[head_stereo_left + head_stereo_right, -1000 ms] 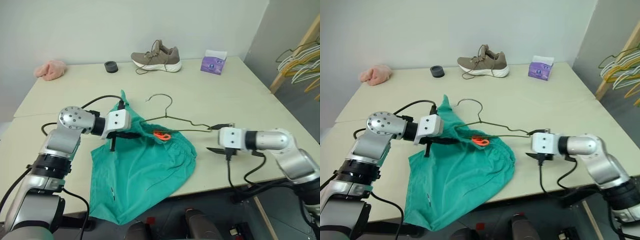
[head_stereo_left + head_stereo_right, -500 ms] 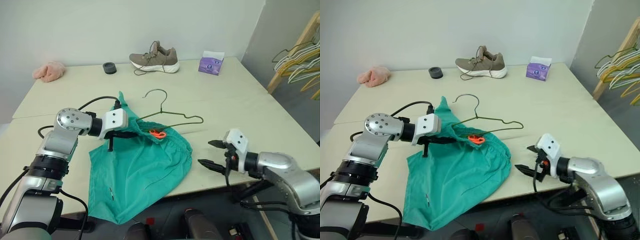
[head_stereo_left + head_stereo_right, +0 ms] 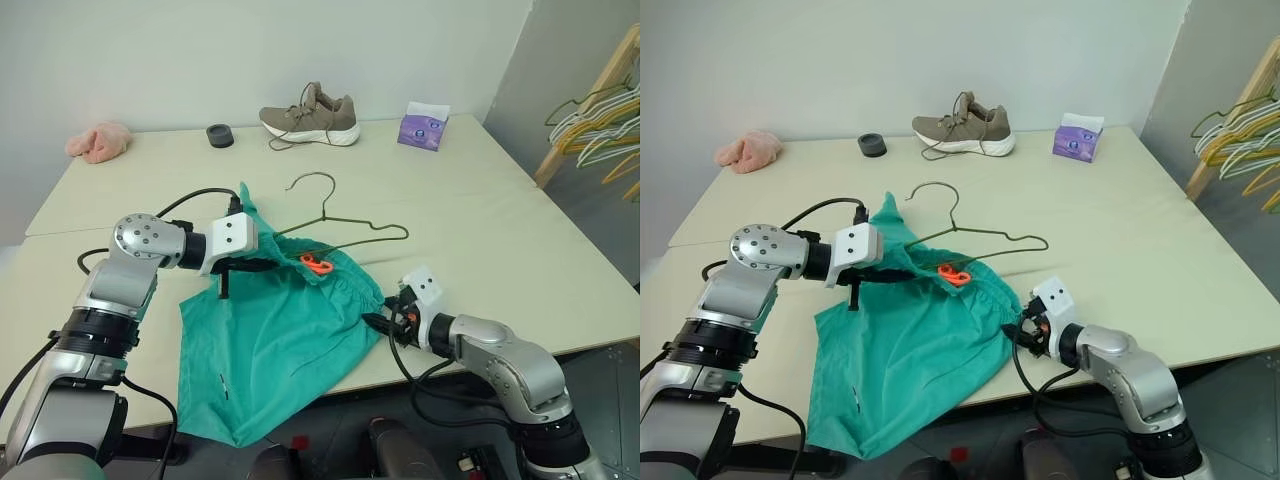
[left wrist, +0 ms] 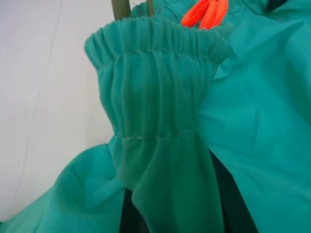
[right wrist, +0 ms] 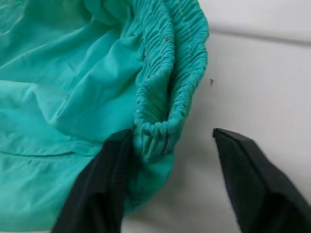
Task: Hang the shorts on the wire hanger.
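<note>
The left pincer clamps the shorts waistband at nine o'clock of the wire hanger on the table, while the right pincer gapes astride the waistband's three o'clock end.

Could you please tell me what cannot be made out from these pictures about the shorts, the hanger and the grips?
- Hanger: its lower bar runs under the shorts in the eye views, so how far it is threaded is hidden.
- Left gripper: the fingertips are buried in the waistband.
- Right gripper: open around the waistband edge, contact unclear.
- Shorts' hem: hangs past the table edge.
</note>
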{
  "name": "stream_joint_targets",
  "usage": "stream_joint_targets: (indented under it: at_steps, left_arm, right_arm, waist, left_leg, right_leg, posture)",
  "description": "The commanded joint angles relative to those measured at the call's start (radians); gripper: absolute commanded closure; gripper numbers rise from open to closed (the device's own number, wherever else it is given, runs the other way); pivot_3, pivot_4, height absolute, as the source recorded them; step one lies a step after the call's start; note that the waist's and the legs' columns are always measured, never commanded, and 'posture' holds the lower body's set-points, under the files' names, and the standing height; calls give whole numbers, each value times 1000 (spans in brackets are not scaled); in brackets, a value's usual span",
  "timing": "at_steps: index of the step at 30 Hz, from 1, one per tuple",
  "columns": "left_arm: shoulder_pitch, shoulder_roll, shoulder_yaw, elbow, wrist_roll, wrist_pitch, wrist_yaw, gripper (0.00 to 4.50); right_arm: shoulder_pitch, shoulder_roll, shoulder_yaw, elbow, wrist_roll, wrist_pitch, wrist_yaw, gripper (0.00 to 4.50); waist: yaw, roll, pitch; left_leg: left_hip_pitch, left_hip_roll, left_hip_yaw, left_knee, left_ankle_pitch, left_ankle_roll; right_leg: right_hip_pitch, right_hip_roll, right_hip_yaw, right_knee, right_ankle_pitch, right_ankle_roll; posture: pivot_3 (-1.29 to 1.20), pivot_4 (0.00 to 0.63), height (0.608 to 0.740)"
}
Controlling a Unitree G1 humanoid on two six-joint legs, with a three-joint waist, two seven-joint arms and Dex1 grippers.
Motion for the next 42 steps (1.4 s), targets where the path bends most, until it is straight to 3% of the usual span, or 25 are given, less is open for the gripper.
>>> stream_joint_targets:
  at_steps: [1,5,16,34,42]
  left_arm:
    - [-2,9,45,-38,-24,-1,18,4500]
    - [13,10,54,-61,-45,27,16,4500]
    - [58,76,107,-234,-215,294,-62,4500]
    - [68,141,57,-158,-111,192,-79,4500]
    - [56,142,43,-98,-55,116,-59,4500]
  right_arm:
    - [-28,0,-7,8,-32,-54,-35,3057]
    - [-69,-13,-44,72,-74,-138,-64,4467]
    - [-197,-168,-162,235,-76,-240,12,4489]
    - [-181,-217,-180,178,-55,-236,37,4489]
    - [-148,-323,-135,74,-59,-245,120,4489]
  waist:
    - [0,0,0]
    - [0,0,0]
    - [-1,0,0]
    - [-1,0,0]
    - [0,0,0]
  left_leg:
    - [0,0,0,0,0,0]
    - [0,0,0,0,0,0]
    - [-1,0,-1,0,0,0]
    - [0,0,0,0,0,0]
    - [0,0,0,0,0,0]
  right_leg:
    - [0,0,0,0,0,0]
    - [0,0,0,0,0,0]
    - [0,0,0,-1,0,0]
    - [0,0,0,0,0,0]
    - [0,0,0,-1,0,0]
  posture:
    - [-174,76,740]
    - [-174,78,740]
    - [-174,80,740]
    - [-184,84,740]
    - [-191,87,740]
